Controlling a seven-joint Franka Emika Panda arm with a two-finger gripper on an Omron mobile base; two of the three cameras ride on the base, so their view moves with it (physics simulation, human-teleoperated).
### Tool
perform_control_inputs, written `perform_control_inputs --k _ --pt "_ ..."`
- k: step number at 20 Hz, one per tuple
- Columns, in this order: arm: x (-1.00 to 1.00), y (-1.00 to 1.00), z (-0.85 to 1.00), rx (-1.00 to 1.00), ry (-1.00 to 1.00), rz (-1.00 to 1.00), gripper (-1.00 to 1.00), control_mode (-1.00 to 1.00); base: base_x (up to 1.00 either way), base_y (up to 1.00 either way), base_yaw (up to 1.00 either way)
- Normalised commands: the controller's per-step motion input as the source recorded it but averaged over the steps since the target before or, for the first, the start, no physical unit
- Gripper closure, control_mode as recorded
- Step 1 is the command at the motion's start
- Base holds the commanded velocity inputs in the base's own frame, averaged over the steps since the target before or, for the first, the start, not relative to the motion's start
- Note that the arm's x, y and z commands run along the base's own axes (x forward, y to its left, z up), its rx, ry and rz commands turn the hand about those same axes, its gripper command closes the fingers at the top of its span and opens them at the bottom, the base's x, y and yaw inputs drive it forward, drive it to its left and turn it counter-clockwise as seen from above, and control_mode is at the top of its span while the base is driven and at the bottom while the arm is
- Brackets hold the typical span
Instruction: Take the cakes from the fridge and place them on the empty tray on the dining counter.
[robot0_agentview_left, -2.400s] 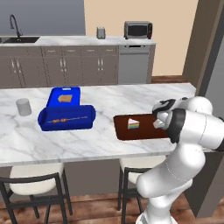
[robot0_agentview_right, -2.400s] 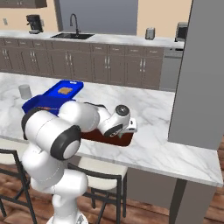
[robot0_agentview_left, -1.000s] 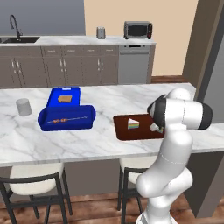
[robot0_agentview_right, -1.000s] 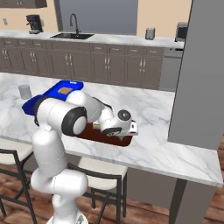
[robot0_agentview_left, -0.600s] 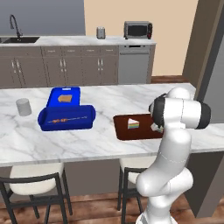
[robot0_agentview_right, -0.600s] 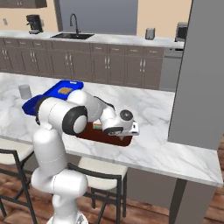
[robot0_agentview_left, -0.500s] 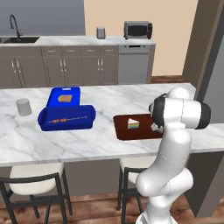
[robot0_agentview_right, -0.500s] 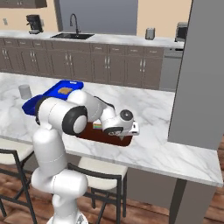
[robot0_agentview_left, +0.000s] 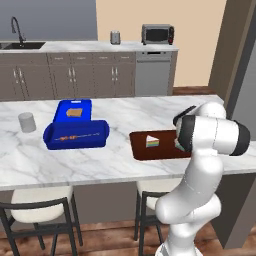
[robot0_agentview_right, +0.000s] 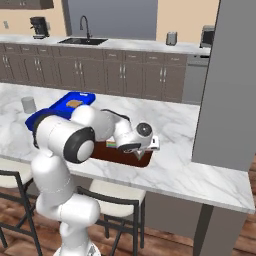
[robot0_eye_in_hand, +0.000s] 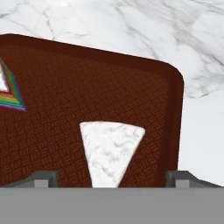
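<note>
So the jaws had been clamped tight around the second cake slice (robot0_eye_in_hand: 111, 151) just a moment before, and by this point the gripper (robot0_eye_in_hand: 111, 177) was spread wide, with the two tips seen far apart on either side of the white frosted wedge. The slice was left sitting flat on the tray (robot0_eye_in_hand: 87, 83), no longer pinched by anything. The first cake (robot0_agentview_left: 152, 141) was already parked further along the same tray, its rainbow layers seen at the edge of the hand view too (robot0_eye_in_hand: 9, 94).

From that, the job was pretty much judged done: both cakes were on the tray (robot0_agentview_left: 145, 150) on the dining counter (robot0_agentview_left: 120, 160), and nothing more than pulling the arm up and away looked to be needed. Only risk guessed at was a fingertip clipping the slice on the way out, since the hand was parked very low over it.

As for the rest, a blue container (robot0_agentview_left: 75, 132) and a small grey cup (robot0_agentview_left: 27, 122) were left on the marble well away from the tray. Stools (robot0_agentview_left: 40, 220) were tucked under the near edge. Behind, a grey cabinet run with a sink (robot0_agentview_left: 20, 45), a microwave (robot0_agentview_left: 157, 34) and a dishwasher front (robot0_agentview_left: 153, 79) was lined up along the wall, and the fridge (robot0_agentview_right: 230, 80) was seen tall on the right side.
</note>
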Motion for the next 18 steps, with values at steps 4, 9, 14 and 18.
perform_control_inputs --k 4,9,14,18 --pt "-0.47 0.09 0.97 0.00 -0.01 0.00 -1.00 -1.00 0.00 0.00 0.00" --pt "-0.35 0.13 1.00 -0.05 0.00 0.00 -1.00 -1.00 0.00 0.00 0.00" --pt "-0.79 0.21 1.00 0.02 0.08 -0.01 -1.00 -1.00 0.00 0.00 0.00" --pt "-1.00 0.10 1.00 0.23 0.01 0.00 -1.00 -1.00 0.00 0.00 0.00"
